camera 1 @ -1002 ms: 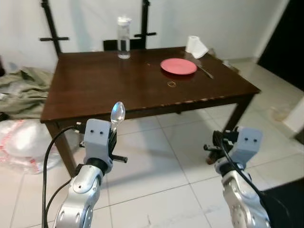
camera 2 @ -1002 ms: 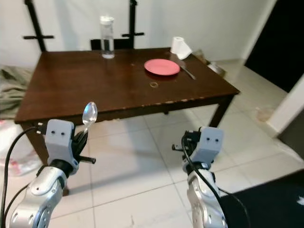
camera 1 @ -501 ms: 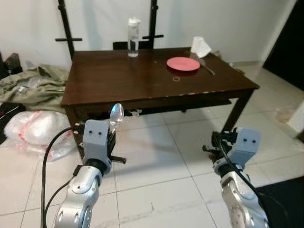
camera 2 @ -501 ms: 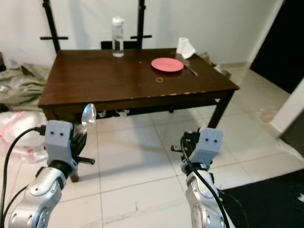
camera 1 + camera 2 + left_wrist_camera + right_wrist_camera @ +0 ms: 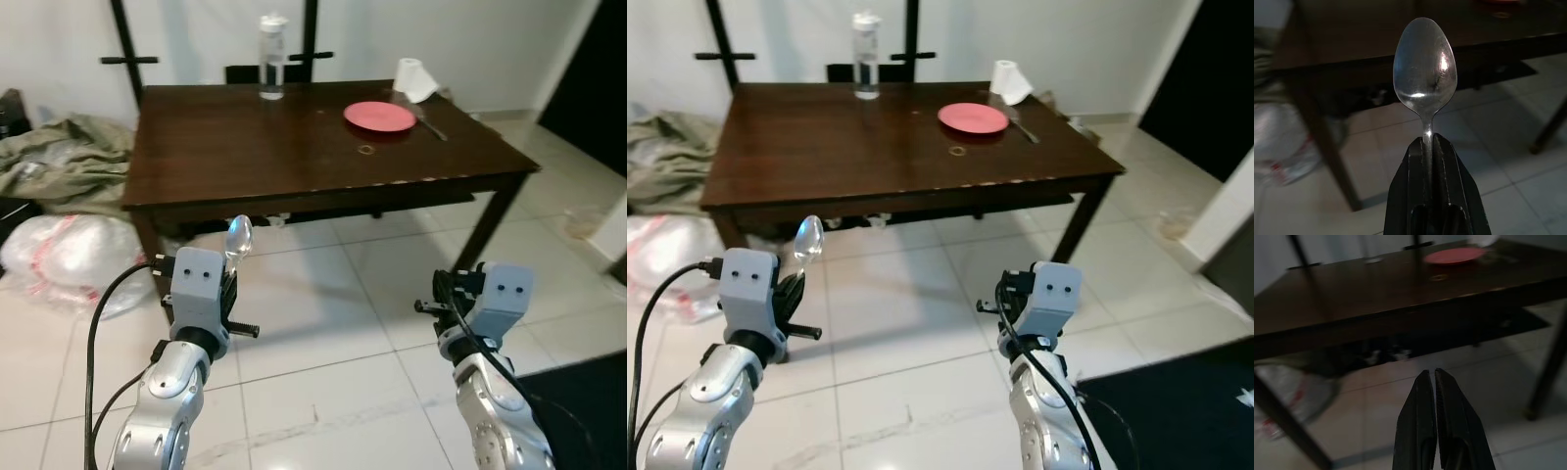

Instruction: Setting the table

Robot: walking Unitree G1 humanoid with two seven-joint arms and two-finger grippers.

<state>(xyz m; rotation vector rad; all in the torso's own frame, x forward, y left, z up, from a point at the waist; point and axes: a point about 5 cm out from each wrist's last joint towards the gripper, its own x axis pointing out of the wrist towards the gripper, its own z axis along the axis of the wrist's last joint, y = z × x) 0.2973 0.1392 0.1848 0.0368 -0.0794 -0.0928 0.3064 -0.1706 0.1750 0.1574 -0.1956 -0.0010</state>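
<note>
Spoon first: the shiny metal spoon (image 5: 1424, 68) stands bowl-up in the left gripper (image 5: 1431, 142), whose 2 black fingers are pinched tight on its handle. That gripper is held low at about 8 o'clock in the head views, over the pale tiled floor (image 5: 323, 333) and well short of the dark brown wooden table (image 5: 245, 157).

Moving right, the table's near edge lies ahead at 12 o'clock. At its far edge, near 11 o'clock, stands a clear plastic water bottle with a white cap (image 5: 271, 57). Further right, at about 1 o'clock, a round flat pink plate (image 5: 379, 116) lies on the top, with a small ring-shaped object (image 5: 366, 150) on the wood just in front of it. Just beside the plate's right side lies a metal utensil (image 5: 429, 125), too small to identify, and behind that a white paper roll (image 5: 415, 78).

At about 4 o'clock the right gripper (image 5: 1430, 382) hangs over the tiles with its fingers closed together and nothing between them.

By my judgement the setting is partly done: the plate and 1 utensil are already in place, while the spoon is not yet on the table. What is left, as I read it, is to close the gap to the table and lay the spoon beside the plate.
</note>
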